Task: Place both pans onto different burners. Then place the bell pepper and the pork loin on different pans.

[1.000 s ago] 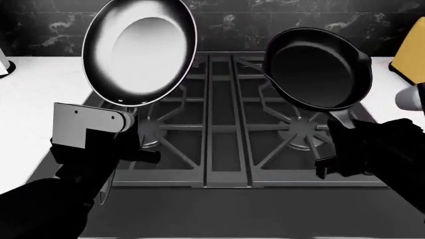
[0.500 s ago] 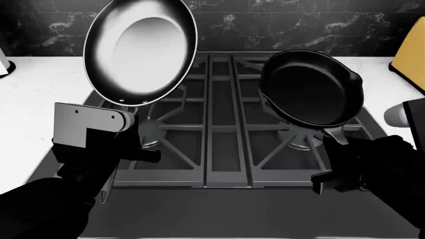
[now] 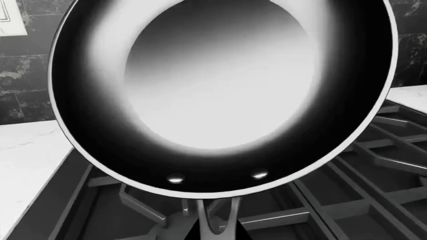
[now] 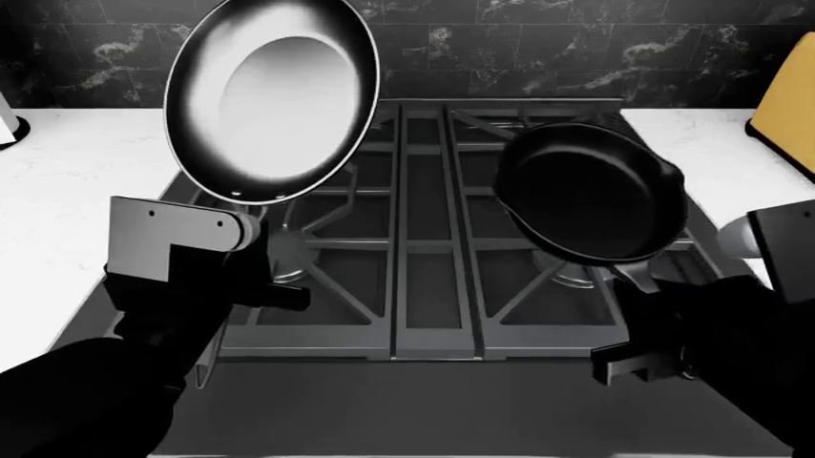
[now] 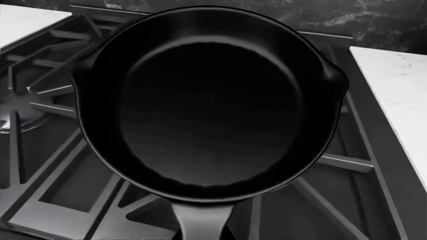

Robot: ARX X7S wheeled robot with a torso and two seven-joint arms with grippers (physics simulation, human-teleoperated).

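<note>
while each gripper clamps a handle, steeply tilted glossy pan (image 4: 271, 100) may land rim-first; cast-iron pan (image 4: 590, 191) could straddle the grates (image 4: 421, 248).

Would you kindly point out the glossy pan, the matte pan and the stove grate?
glossy pan (image 4: 274, 95), head view, inner base.
matte pan (image 5: 207, 107), right wrist view, inner base.
stove grate (image 4: 421, 258), head view, centre bars.

Glossy pan (image 4: 271, 100) tilted steeply; matte pan (image 4: 590, 191) over grates (image 4: 427, 239).

No readable text, label, brand or number anywhere.
</note>
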